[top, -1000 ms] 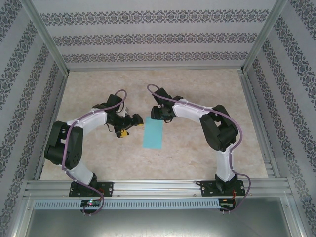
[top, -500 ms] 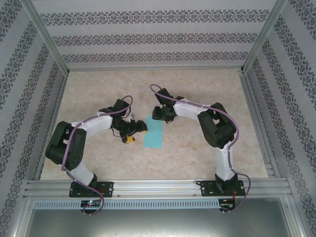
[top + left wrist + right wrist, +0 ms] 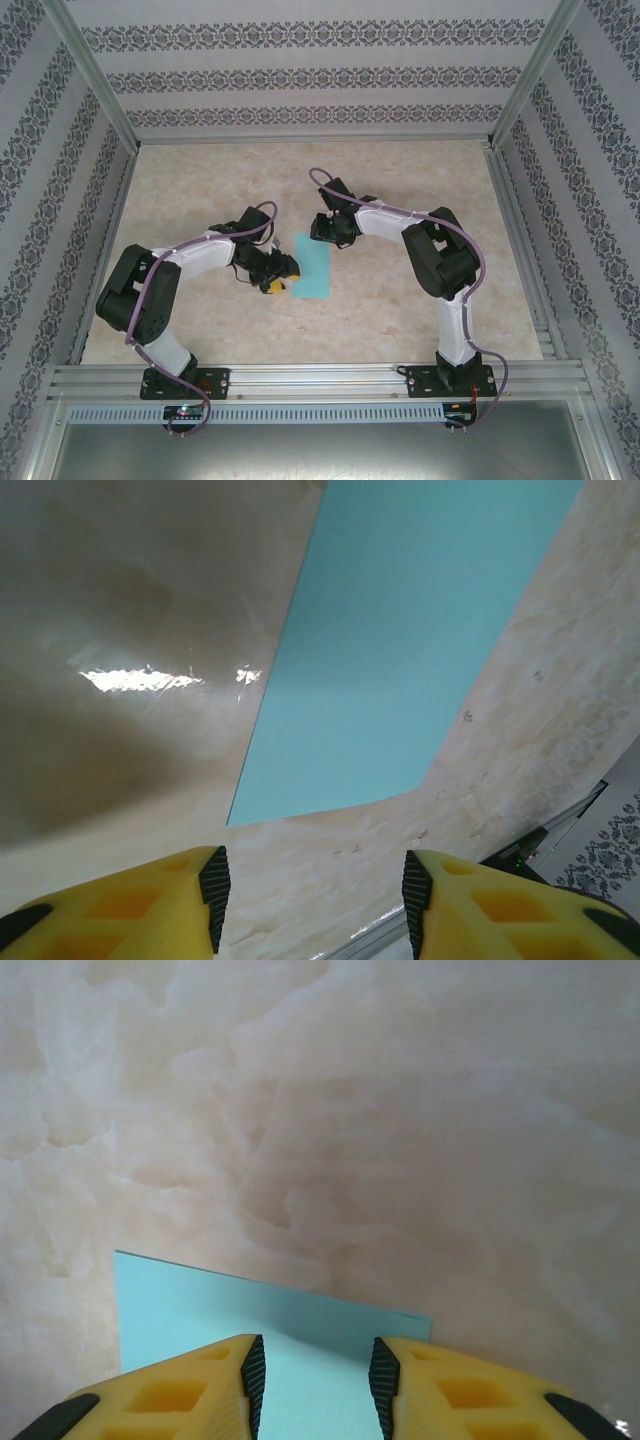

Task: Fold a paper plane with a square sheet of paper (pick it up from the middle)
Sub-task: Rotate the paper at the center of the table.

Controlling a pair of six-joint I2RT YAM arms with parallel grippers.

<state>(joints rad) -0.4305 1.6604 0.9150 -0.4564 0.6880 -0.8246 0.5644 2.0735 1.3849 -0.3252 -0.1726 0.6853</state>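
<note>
Top external, smooth rectangular turquoise paper (image 3: 312,267), glossy marbled table (image 3: 200,180)

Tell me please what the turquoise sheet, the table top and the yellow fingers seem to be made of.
Turquoise sheet: probably thin paper, matte, lying flat with crisp straight edges. Table top: glossy marble-patterned surface, perhaps laminate; it mirrors a bright light. Yellow fingers: matte plastic by the look, with moulded recesses; their black ribbed pads may be rubber.
</note>
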